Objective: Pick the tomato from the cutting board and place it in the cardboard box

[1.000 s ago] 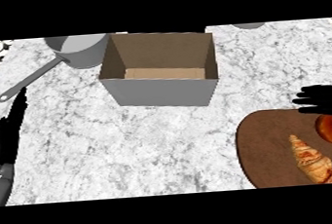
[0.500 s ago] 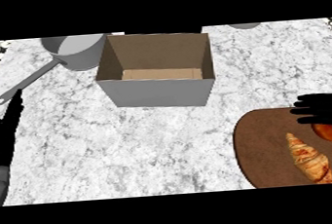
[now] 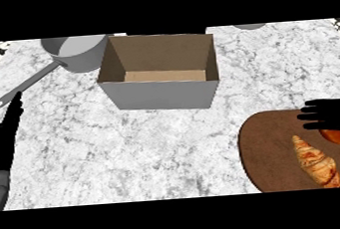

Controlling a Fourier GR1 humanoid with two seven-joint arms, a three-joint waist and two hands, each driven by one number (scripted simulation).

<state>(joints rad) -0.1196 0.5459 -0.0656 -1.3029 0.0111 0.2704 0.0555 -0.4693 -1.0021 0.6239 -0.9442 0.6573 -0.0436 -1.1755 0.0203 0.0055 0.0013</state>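
Right hand (image 3: pixel 337 114) sits over the tomato (image 3: pixel 337 135), fingers spread and reaching left, not curled round anything I can see.

Largest first: my counter (image 3: pixel 132 154) runs out under and to the left of that hand. Up and to its left stands the cardboard box (image 3: pixel 162 69), open on top, well apart from it. Directly beneath the hand lies the cutting board (image 3: pixel 267 144). Beyond the box, further left, is the saucepan (image 3: pixel 80 53), handle pointing toward my left hand (image 3: pixel 5 138), which rests at the far left edge with fingers straight. Just below the right hand lies 1 croissant (image 3: pixel 317 162). Smallest, the tomato shows partly under the palm's lower edge, on the board.
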